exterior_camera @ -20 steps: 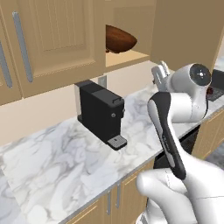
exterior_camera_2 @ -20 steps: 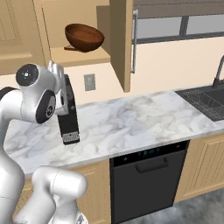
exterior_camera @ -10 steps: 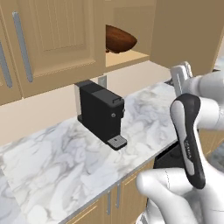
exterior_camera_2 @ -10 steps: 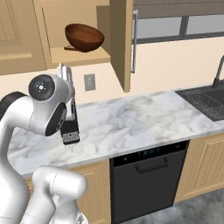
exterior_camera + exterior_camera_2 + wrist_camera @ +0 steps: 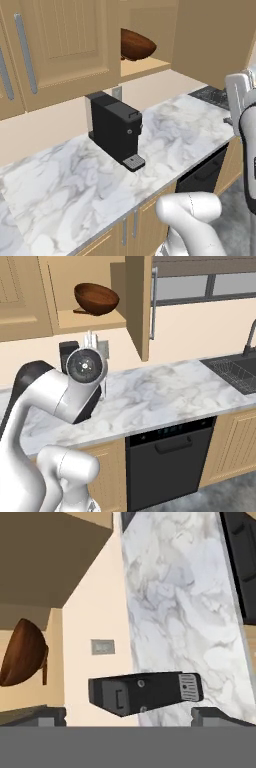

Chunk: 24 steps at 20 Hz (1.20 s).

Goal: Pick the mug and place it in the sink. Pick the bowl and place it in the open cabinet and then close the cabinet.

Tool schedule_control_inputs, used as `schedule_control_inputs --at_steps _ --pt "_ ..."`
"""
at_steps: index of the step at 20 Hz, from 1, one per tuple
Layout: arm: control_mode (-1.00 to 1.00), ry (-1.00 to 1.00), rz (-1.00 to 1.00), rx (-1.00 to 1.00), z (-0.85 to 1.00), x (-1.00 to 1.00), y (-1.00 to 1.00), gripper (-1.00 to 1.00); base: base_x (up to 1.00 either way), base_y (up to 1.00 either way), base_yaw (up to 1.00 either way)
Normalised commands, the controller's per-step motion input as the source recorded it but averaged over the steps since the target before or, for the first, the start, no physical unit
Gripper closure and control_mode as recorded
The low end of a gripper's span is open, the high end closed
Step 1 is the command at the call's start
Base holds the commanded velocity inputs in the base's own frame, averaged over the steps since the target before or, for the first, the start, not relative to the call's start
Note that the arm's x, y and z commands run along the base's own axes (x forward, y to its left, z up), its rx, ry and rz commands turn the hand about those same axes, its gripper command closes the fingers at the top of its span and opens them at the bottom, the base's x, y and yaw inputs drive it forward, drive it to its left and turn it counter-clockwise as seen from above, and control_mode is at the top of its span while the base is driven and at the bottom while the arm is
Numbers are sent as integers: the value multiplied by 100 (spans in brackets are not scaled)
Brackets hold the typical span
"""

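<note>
The wide reddish-brown bowl (image 5: 135, 45) (image 5: 96, 298) (image 5: 22, 652) sits on the shelf of the open cabinet (image 5: 90, 318). The cabinet door (image 5: 139, 306) stands swung out, its silver handle (image 5: 153, 303) facing right. My gripper (image 5: 131, 716) is open and holds nothing. It hangs over the marble counter below and in front of the shelf, pointing at the wall, well apart from the bowl. From the right base view its wrist (image 5: 86, 365) faces the camera. The dark sink (image 5: 237, 371) with its faucet (image 5: 248, 338) lies at the far right. The mug is out of view.
A black coffee machine (image 5: 117, 130) (image 5: 145, 693) stands on the marble counter (image 5: 160, 396) under the shelf, beside a wall outlet (image 5: 102, 646). Closed upper cabinets (image 5: 60, 45) are to the left. A black dishwasher (image 5: 170, 456) sits under the counter.
The arm has swung right and away from the cabinet shelf, the gripper staying open. The bowl has stayed on the shelf.
</note>
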Motion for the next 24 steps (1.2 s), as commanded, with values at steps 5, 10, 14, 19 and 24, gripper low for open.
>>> schedule_control_inputs --at_steps 5,10,14,19,24 --pt "-100 -15 11 0 0 -8 -50 -100 0 0 0" --pt "-100 -20 7 0 0 -1 -42 -100 0 0 0" --pt "-100 -16 4 0 0 1 -36 -100 0 0 0" --pt "-100 -12 1 0 0 11 -45 -100 0 0 0" --pt "-100 -6 1 0 0 17 -50 -100 0 0 0"
